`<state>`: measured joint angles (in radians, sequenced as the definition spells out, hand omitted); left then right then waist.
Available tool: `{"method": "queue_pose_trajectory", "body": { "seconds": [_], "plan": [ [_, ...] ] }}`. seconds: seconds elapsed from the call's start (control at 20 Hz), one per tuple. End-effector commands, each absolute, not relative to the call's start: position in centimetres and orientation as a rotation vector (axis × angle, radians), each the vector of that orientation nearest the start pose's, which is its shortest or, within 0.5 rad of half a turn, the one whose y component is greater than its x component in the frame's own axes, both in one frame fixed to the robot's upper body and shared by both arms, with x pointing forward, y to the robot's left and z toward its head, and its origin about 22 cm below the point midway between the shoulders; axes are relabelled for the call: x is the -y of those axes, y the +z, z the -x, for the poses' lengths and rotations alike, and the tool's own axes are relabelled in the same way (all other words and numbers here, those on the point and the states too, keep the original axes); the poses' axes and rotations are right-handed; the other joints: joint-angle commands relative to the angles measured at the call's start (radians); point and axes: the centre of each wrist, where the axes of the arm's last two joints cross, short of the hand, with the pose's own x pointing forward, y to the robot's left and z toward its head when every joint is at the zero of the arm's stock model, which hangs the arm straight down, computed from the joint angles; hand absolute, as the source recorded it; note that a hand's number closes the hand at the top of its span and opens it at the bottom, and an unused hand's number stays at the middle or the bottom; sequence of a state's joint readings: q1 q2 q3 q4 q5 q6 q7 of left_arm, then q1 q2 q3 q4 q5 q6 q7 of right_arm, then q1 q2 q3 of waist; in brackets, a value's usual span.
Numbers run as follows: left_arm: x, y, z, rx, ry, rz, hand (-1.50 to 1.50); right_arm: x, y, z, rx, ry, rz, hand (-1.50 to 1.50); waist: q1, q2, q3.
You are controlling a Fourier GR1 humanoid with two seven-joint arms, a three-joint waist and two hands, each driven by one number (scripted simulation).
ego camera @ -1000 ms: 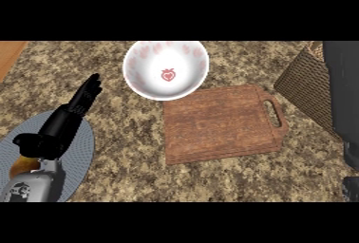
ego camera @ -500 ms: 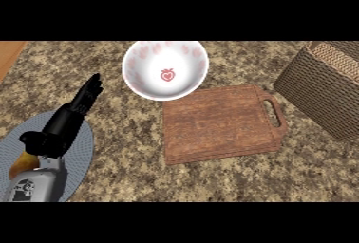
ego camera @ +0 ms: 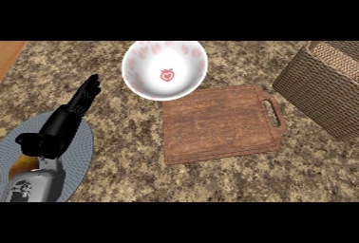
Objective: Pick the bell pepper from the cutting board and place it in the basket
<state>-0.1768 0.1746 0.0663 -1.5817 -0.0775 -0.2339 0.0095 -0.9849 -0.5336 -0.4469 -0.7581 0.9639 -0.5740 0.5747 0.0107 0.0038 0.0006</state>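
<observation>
Head view
Counter: speckled brown-and-tan stone top (ego camera: pixel 126 118) fills the view; a strip of plain orange-brown wood shows at the upper left corner.
Left hand: the black left hand (ego camera: pixel 67 124) comes up from the lower left on a grey forearm, fingers straight and close together, pointing up toward the bowl; it holds nothing.
Right hand: does not show anywhere in this view.
Plate: a grey-blue round plate (ego camera: pixel 82 152) lies at the lower left, mostly under the left hand and forearm; a small yellow-orange patch shows at its left edge beside the wrist, too little of it visible to name.
Bowl: a white bowl (ego camera: pixel 165 70) stands at top centre, just above the cutting board's upper left corner, with faint pink marks round its inner wall and a small red strawberry-like figure at the bottom.
Cutting board: a brown wooden cutting board (ego camera: pixel 221 123) lies at centre, slightly turned, its slotted handle on the right side pointing toward the basket; its top is bare.
Basket: a woven brown basket (ego camera: pixel 319 90) stands at the right edge, near the board's handle, cut off by the frame; its inside cannot be seen.
Bell pepper: not visible on the board or elsewhere.
Writing: no readable words or brand marks.
</observation>
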Motion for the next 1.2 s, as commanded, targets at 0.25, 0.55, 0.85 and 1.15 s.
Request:
{"method": "queue_pose_trajectory", "body": {
  "seconds": [0.25,0.55,0.85,1.15],
  "plan": [
    [-26.7,5.4,-27.5,1.709,-0.405,-0.029,0.00,40.6,17.9,-41.3,1.249,-0.426,1.651,1.50,0.012,0.004,0.000],
    [-25.3,6.3,-27.7,1.698,-0.395,-0.026,0.00,41.6,17.7,-41.5,1.300,-0.467,1.605,-1.50,0.013,0.003,0.000],
    [-25.8,5.4,-27.9,1.678,-0.400,-0.019,0.00,43.2,19.9,-41.2,1.374,-0.453,1.579,-1.50,0.016,0.005,0.001],
    [-26.3,4.9,-28.3,1.693,-0.405,-0.030,0.00,44.2,20.6,-40.2,1.489,-0.583,1.484,-1.50,-0.001,-0.001,0.000]
  ]
}}
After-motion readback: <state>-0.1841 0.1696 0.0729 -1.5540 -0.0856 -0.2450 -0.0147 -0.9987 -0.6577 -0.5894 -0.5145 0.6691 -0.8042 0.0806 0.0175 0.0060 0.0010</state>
